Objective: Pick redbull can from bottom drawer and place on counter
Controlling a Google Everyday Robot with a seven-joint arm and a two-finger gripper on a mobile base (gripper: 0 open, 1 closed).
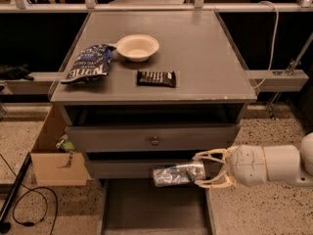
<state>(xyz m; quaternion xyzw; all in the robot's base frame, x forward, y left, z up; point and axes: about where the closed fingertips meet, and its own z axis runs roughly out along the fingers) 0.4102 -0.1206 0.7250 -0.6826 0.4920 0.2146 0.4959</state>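
Observation:
The redbull can (177,174) is a shiny silver cylinder lying sideways in the air, in front of the second drawer's face and above the open bottom drawer (146,212). My gripper (201,171) comes in from the right on a white arm and is shut on the can's right end, one pale finger above it and one below. The counter (195,48) is the grey cabinet top well above the can.
On the counter lie a blue chip bag (88,63), a cream bowl (137,46) and a dark candy bar (156,78). A cardboard box (55,155) stands left of the cabinet, with a black cable (29,204) on the speckled floor.

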